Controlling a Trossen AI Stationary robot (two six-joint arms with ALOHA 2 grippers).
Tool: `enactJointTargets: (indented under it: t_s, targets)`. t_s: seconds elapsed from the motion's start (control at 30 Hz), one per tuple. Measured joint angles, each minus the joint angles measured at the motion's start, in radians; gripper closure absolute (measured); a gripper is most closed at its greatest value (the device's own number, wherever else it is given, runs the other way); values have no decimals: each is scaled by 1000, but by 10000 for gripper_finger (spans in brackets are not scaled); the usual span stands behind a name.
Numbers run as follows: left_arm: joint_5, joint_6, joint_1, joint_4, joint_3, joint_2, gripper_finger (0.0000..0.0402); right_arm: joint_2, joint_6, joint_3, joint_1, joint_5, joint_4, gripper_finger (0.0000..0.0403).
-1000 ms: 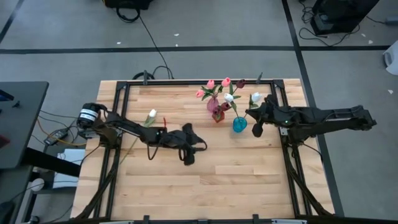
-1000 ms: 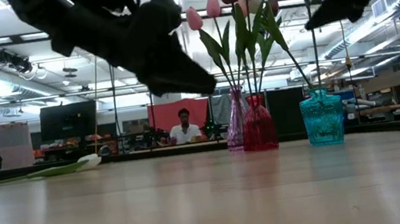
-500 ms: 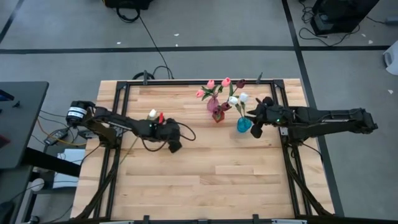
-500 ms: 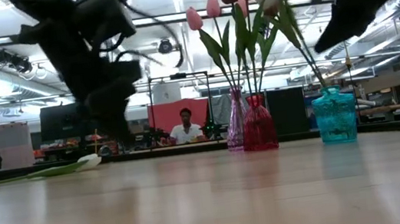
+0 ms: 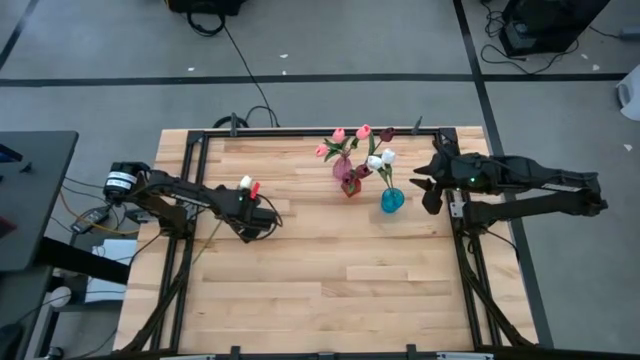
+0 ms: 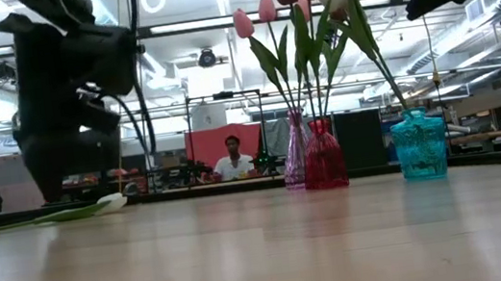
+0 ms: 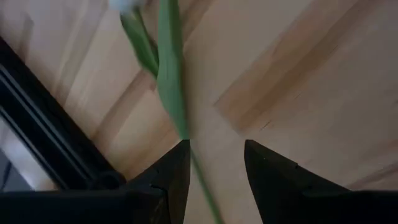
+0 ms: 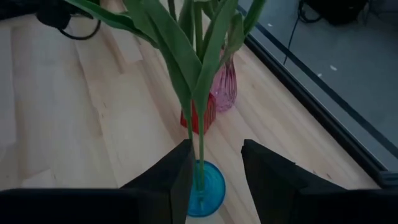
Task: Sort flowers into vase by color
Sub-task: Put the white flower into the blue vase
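Now the left gripper [image 7: 214, 171] hangs low by the table's [image 5: 330, 270] left edge, fingers apart astride the stem of the last white tulip [image 5: 244, 183] lying flat, presumably lined up to pinch it. Near the far edge stand the pink vase [image 6: 296, 162], red vase [image 6: 323, 156] and blue vase [image 5: 390, 200], flowers sorted inside. Beside the blue one the right gripper [image 8: 214, 165] hovers, parted, empty. Pale wood planks; an open workshop behind, a person seated

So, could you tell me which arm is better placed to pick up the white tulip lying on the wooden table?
Left. Its open tool hangs right over the lying white tulip's green stem, fingers either side. The right tool is across the table beside the blue glass vase.
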Motion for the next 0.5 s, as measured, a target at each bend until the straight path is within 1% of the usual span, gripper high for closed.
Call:
enactJointTargets:
  t_s: [0.17, 0.27, 0.4, 0.5]
  targets:
    - [5, 62, 39, 16, -65, -15, 257, -12, 0, 0, 0, -15, -1, 252]
    - [14, 98, 66, 11, -96, -55, 271, -12, -1, 0, 0, -15, -1, 252]
    - [54, 124, 101, 25, -125, -159, 280, -11, -4, 0, 0, -15, 3, 252]
    - [89, 139, 132, 73, -170, -252, 281, -11, -12, 0, 0, -15, 25, 252]
